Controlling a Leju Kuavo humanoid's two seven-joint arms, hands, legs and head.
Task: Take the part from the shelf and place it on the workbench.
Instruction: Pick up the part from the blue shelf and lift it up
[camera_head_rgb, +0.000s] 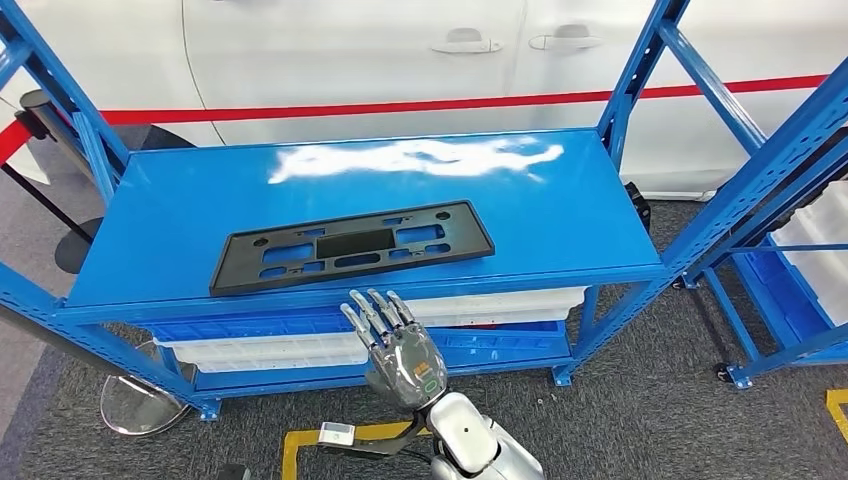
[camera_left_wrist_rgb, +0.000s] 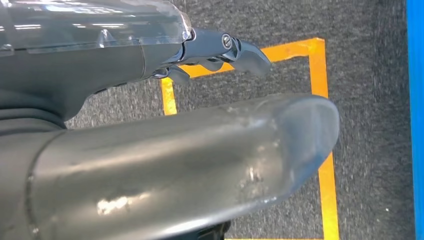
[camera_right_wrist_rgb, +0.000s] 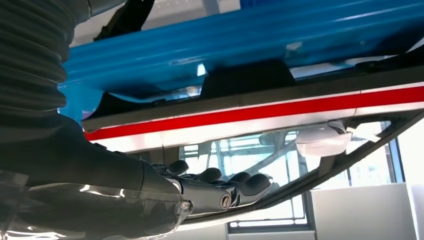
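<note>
Right hand (camera_head_rgb: 398, 345) is raised just short of the shelf (camera_head_rgb: 150, 250) front edge, fingers straight and spread, holding nothing. Left hand (camera_left_wrist_rgb: 210, 50) hangs over the floor beside yellow tape (camera_left_wrist_rgb: 320, 100), fingers loosely extended, also empty. Part (camera_head_rgb: 352, 246), a flat black plate with cutouts, lies on the shelf top near its front edge, untouched. Risk: a flat part gives little purchase; fingers pushing at its edge may slide it back, and a one-sided grip may tip and drop it

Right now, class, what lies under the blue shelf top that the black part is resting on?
Under the blue shelf top with the black part, white trays sit on a blue lower level. The top covers their contents. The right hand is raised in front.
</note>
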